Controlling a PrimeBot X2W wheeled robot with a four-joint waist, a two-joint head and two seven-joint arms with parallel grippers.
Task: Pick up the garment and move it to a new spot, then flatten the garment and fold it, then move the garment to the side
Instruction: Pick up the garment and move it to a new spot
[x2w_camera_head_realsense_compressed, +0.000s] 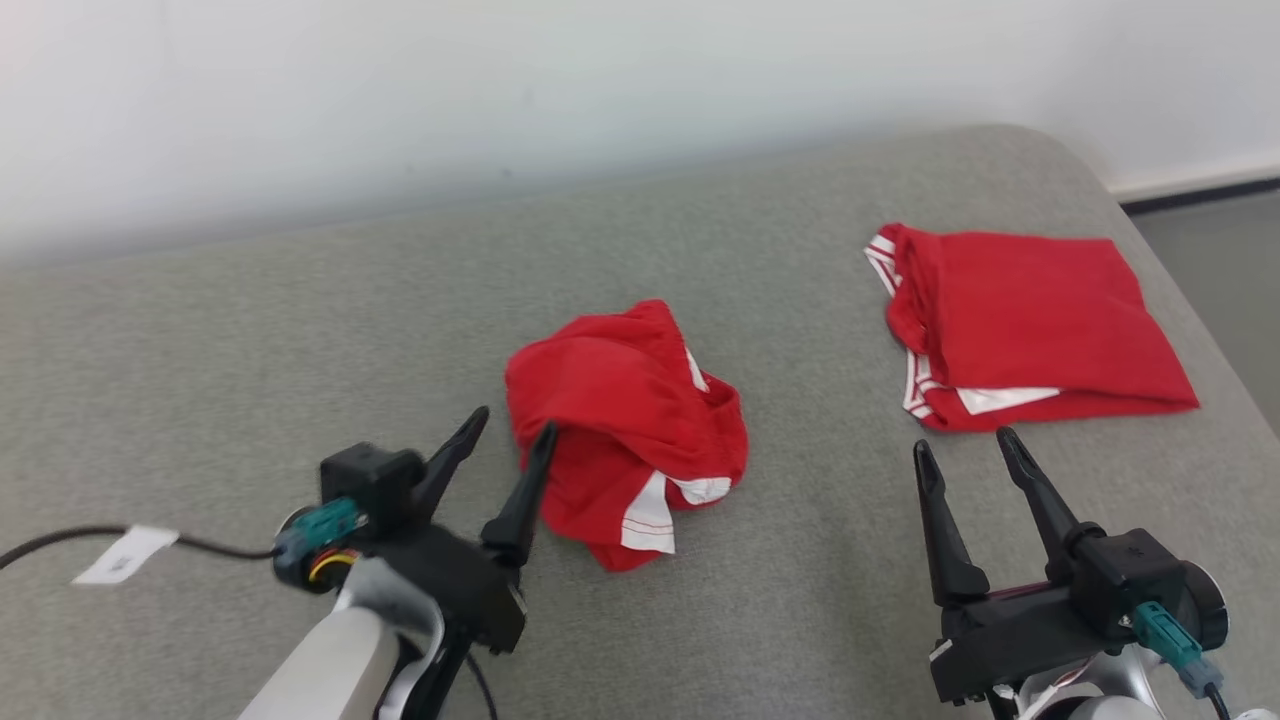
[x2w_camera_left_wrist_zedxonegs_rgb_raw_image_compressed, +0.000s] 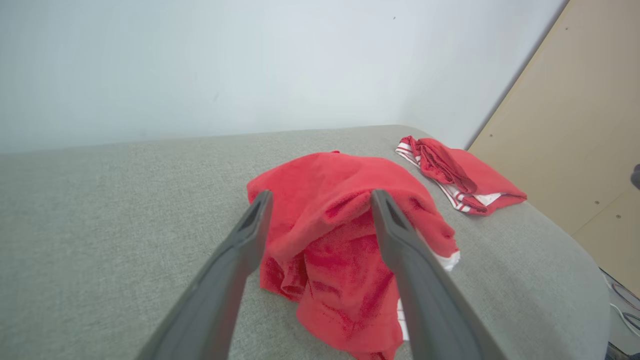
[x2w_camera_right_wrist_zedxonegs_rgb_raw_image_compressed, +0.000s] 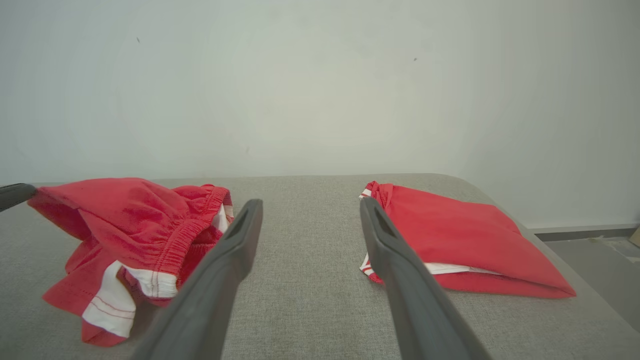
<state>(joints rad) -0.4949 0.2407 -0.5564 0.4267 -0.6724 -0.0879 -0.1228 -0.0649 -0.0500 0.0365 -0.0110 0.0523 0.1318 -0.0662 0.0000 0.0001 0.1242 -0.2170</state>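
Starting at the far left of the head view, I am seeing a dark cable with a white tag (x2w_camera_head_realsense_compressed: 125, 553) lying across the grey padded surface (x2w_camera_head_realsense_compressed: 250, 350). Next to it, the left gripper (x2w_camera_head_realsense_compressed: 515, 420) is reaching in from the lower left with its two dark fingers standing apart and nothing clamped between them. Its inner fingertip is touching the left edge of the crumpled red garment (x2w_camera_head_realsense_compressed: 620, 420).

In the left wrist view I am looking along that gripper (x2w_camera_left_wrist_zedxonegs_rgb_raw_image_compressed: 322, 194), and the crumpled red garment (x2w_camera_left_wrist_zedxonegs_rgb_raw_image_compressed: 325, 260) is lying bunched just beyond and between the spread fingers. Its white trim is showing at the right side. This garment is sitting near the middle of the surface, heaped, with white striped hems peeking out at its near side.

Further right, the right gripper (x2w_camera_head_realsense_compressed: 960, 440) is hovering above the bare surface, fingers spread wide and holding nothing. In the right wrist view, the right gripper (x2w_camera_right_wrist_zedxonegs_rgb_raw_image_compressed: 311, 201) is pointing at the gap between the two cloths, the crumpled red garment (x2w_camera_right_wrist_zedxonegs_rgb_raw_image_compressed: 125, 215) on its left. A folded red garment (x2w_camera_head_realsense_compressed: 1030, 320) is lying flat near the right end of the surface, well apart from the crumpled one
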